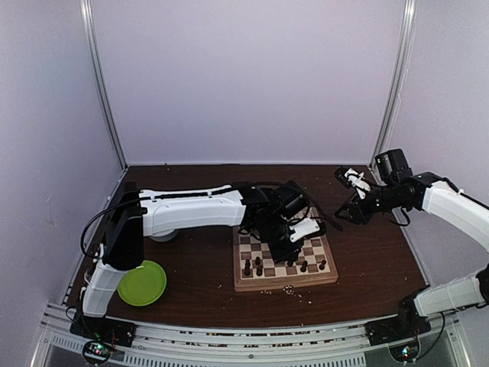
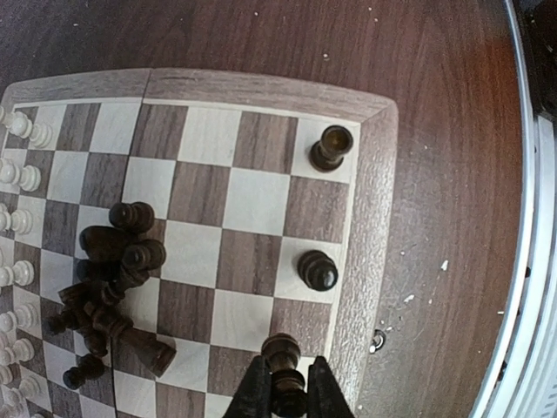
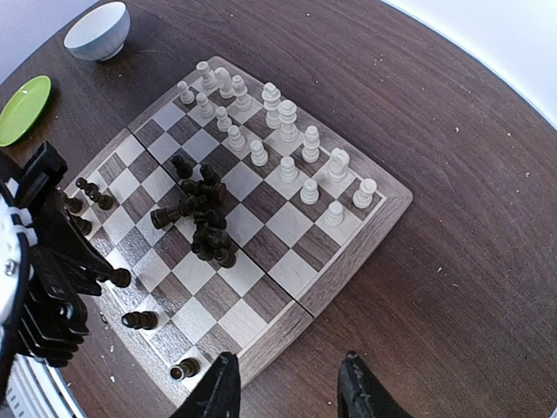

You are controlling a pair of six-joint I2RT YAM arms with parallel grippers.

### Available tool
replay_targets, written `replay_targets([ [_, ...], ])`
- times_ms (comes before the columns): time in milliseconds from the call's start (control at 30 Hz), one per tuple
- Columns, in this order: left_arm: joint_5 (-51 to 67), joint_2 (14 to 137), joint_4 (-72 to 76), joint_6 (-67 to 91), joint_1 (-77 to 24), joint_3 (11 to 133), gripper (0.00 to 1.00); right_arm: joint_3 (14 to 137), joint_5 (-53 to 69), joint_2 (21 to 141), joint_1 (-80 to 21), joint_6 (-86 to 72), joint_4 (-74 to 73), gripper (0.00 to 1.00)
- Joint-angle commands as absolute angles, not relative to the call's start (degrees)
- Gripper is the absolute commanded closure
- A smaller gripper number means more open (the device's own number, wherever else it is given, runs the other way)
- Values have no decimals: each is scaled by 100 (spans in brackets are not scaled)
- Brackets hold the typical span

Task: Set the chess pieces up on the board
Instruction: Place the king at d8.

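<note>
The board (image 1: 283, 284) lies at mid table, also seen in the wrist views (image 2: 370, 174) (image 3: 383, 218). My left gripper (image 2: 289, 374) (image 1: 284, 248) is shut on a dark brown chess piece (image 2: 283, 347), held over the squares by the board's near edge. Several dark pieces (image 2: 332, 146) (image 2: 318, 270) stand along that edge. A heap of dark pieces (image 2: 113, 279) (image 3: 204, 218) lies toppled mid-board. Cream pieces (image 3: 287, 148) stand in two rows on the far side. My right gripper (image 1: 348, 197) (image 3: 287, 366) hangs open and empty above the table, right of the board.
A round green plate (image 1: 142, 283) (image 3: 22, 109) sits near the left arm's base, a white bowl (image 3: 97, 30) behind it. Pale crumbs (image 1: 289, 289) lie by the board's front edge. White walls close in the back and sides.
</note>
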State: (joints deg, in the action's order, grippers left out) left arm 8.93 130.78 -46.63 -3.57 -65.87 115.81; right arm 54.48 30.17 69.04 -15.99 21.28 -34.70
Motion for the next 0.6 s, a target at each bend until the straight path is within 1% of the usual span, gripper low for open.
replay_targets([
  [0, 907, 13317, -4833, -533, -6664, 11850, 96, 5508, 3040, 6917, -1564, 2206, -3504, 61],
  [567, 929, 13421, -4852, -585, -6728, 11900, 96, 5518, 3096, 6986, -1560, 2242, -3554, 61],
])
